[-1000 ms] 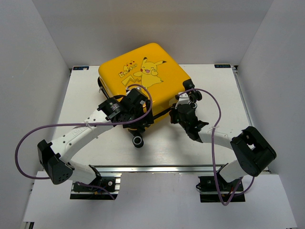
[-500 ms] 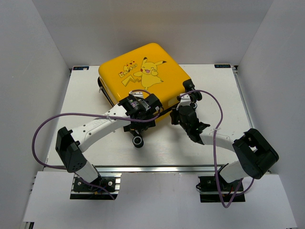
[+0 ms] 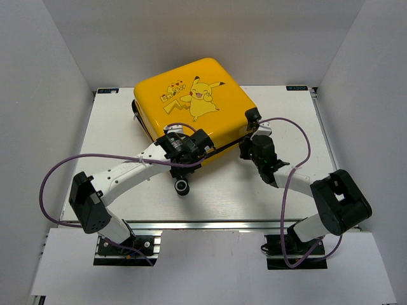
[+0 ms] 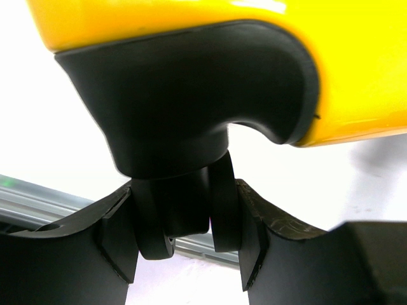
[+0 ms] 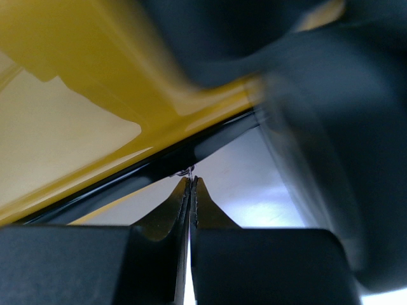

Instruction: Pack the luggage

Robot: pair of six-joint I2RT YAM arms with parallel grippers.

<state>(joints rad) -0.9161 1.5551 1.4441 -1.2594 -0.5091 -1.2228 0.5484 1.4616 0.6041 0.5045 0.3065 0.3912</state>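
The left gripper stands at the near corner of the luggage, its jaws half closed around a black wheel. In the left wrist view the pads sit against both flanks of the wheel, just below its black housing. The grip looks like a brace meant to keep the case from sliding. To do that well, the left arm should hold steady and squeeze no harder than needed. It should also keep the wheel at its present height above the table, not lift it, since a caster can swivel out of a loose pinch.

The luggage lies flat and closed, cartoon side up, toward the far edge of the table and near its middle, turned so that one corner points at the arms.

The right gripper is at the near right side of the case, jaws pressed fully together. Its tips touch the dark seam between the yellow shells. Something small glints at the tips; whether it is a zipper pull and whether it is pinched cannot be told. If it is the pull, the right arm should draw along the line of the seam, slowly, and follow the rounded corner instead of dragging outward.
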